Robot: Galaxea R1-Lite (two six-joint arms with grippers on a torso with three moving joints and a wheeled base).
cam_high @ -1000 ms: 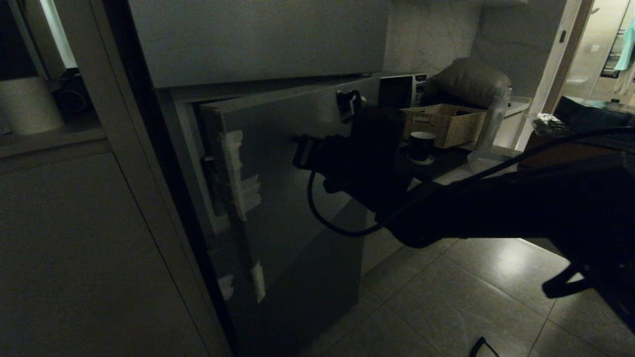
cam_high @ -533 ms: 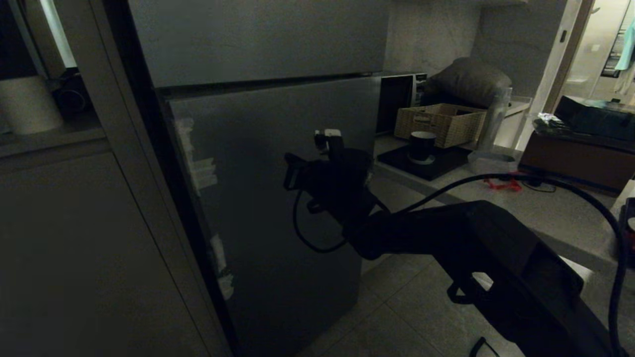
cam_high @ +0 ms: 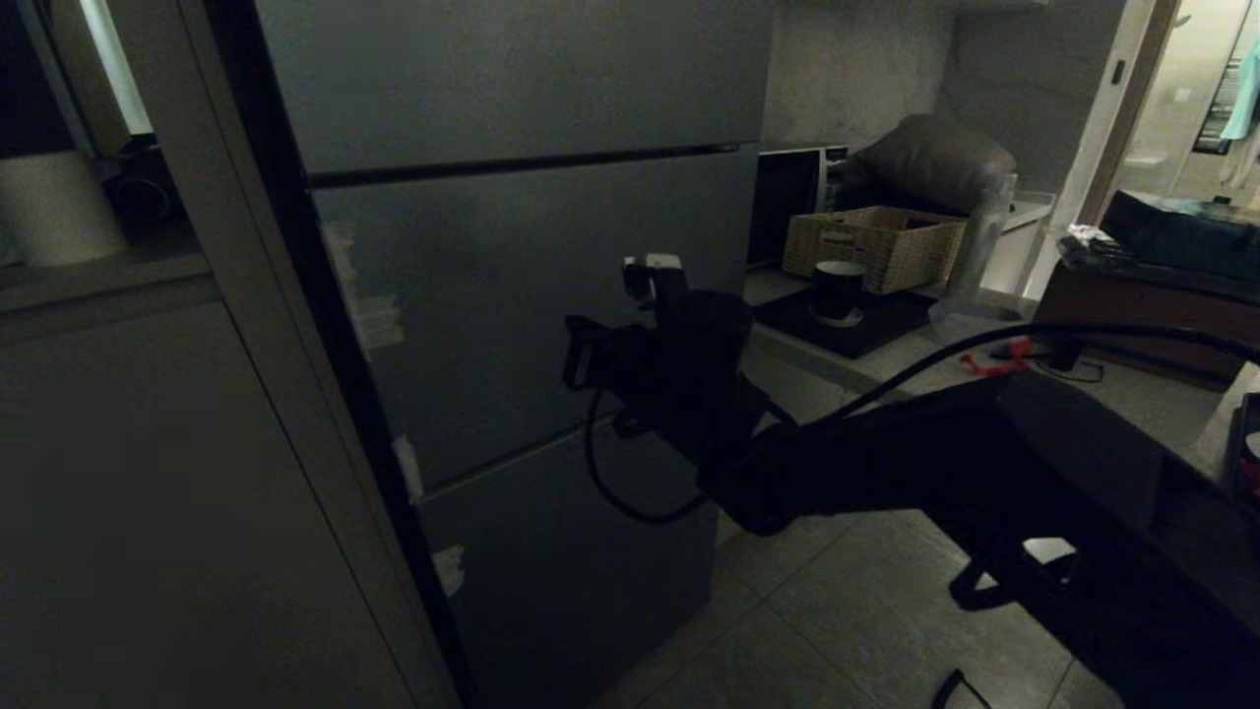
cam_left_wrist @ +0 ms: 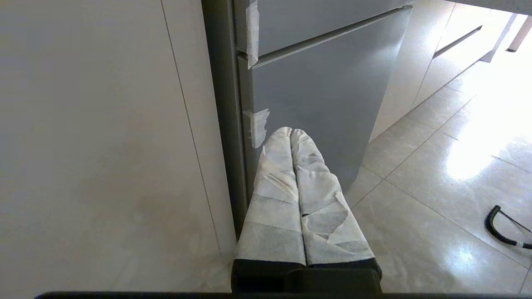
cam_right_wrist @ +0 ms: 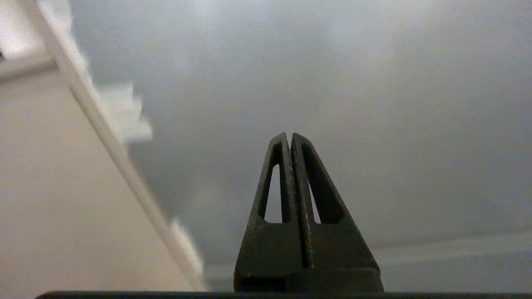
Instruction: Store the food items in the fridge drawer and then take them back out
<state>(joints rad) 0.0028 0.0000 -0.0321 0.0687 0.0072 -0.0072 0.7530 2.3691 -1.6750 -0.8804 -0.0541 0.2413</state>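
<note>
Fridge [cam_high: 532,295] is the landmark: all three door panels sit flush, so the drawer and the food items are out of sight, presumably behind the panels; can't confirm where the food is from here. Right gripper [cam_right_wrist: 291,139] is right in front of the middle panel [cam_high: 551,256], fingers pressed fully together, holding nothing; whether the tips touch the panel I can't tell. Left gripper [cam_left_wrist: 291,132] hangs low by the fridge's bottom panel [cam_left_wrist: 324,95], on the side toward the pale cabinet [cam_left_wrist: 104,137], its tape-wrapped fingers [cam_left_wrist: 276,174] also pinched together and empty. Risks as I read them: if food is inside and the take-out half is pending, the door has to be reopened, and closed fingers on a flat handle-less panel have nothing to hook; they'd likely skate across the face or scrape it. The tape scraps [cam_high: 374,320] on the fridge's edge next to the cabinet look like the grab aid; missing them means no purchase. The right arm's cable [cam_high: 630,502] loops loose just in front of the middle panel and could snag on the door edge when it swings. The counter [cam_high: 1083,433] on the fridge's far side from the cabinet sits close behind the arm, so a wide swing could clip it.
</note>
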